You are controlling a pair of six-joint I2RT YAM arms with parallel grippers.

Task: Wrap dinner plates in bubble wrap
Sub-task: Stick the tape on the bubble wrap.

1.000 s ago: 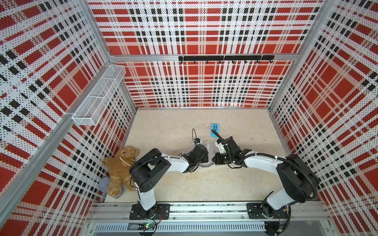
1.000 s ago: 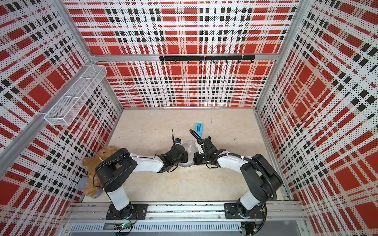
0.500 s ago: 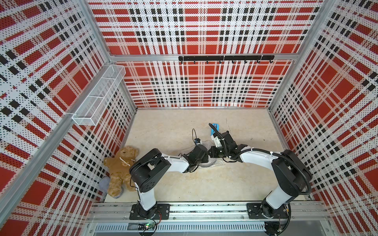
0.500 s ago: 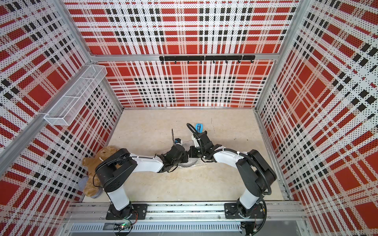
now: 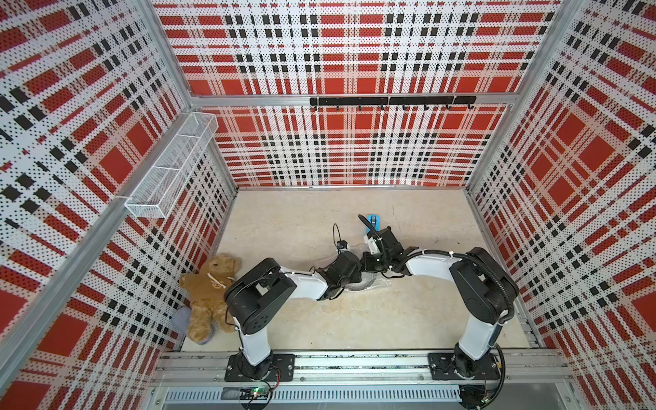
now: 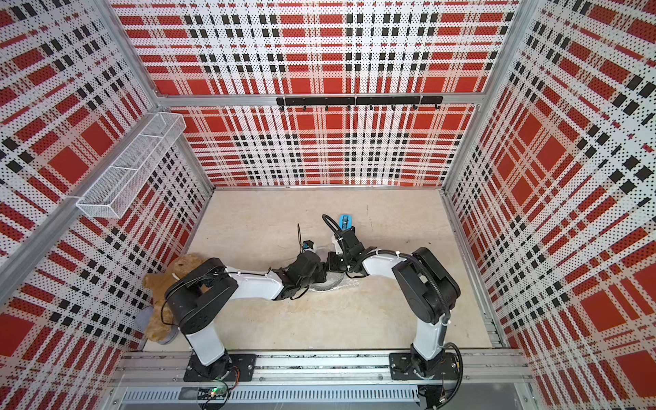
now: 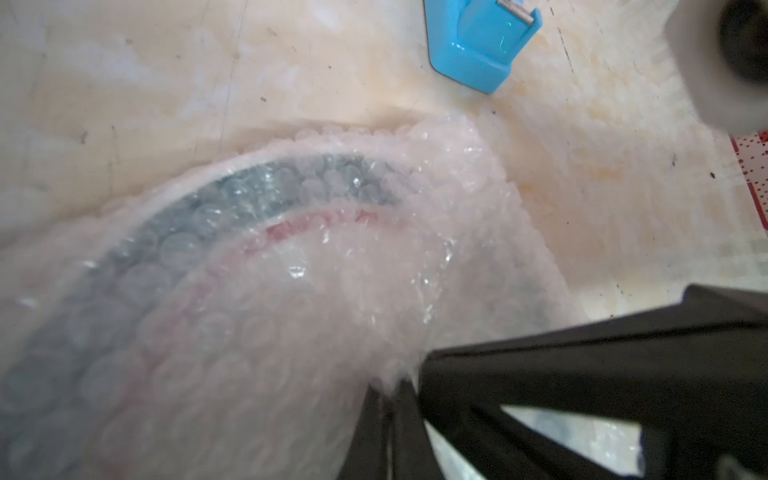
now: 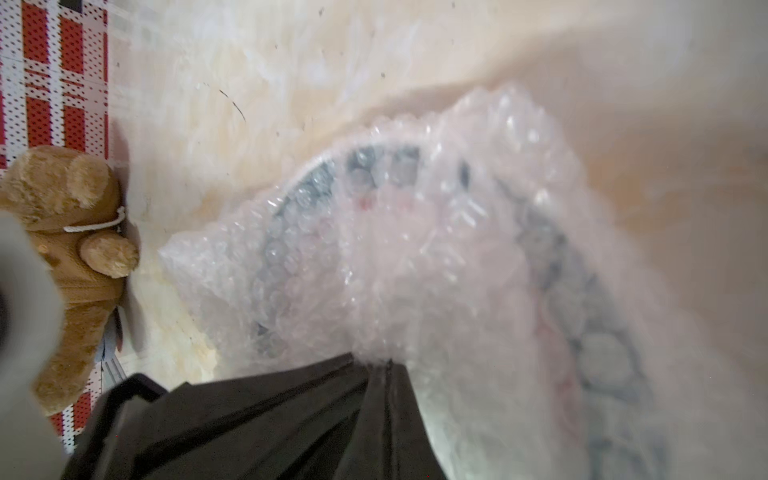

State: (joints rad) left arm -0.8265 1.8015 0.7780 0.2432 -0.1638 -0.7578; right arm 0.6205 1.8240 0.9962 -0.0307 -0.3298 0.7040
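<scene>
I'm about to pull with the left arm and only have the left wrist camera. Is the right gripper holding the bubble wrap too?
Observer: Yes. The right wrist view shows the right gripper shut, pinching a bunched fold of bubble wrap over the plate.
Operator: Is any wrap loose on that side?
Observer: A corner sticks out onto the table past the plate's rim, pointing toward the teddy bear.
Operator: Where is that bear?
Observer: In both top views it lies at the table's left edge, near the left arm's base.
</scene>
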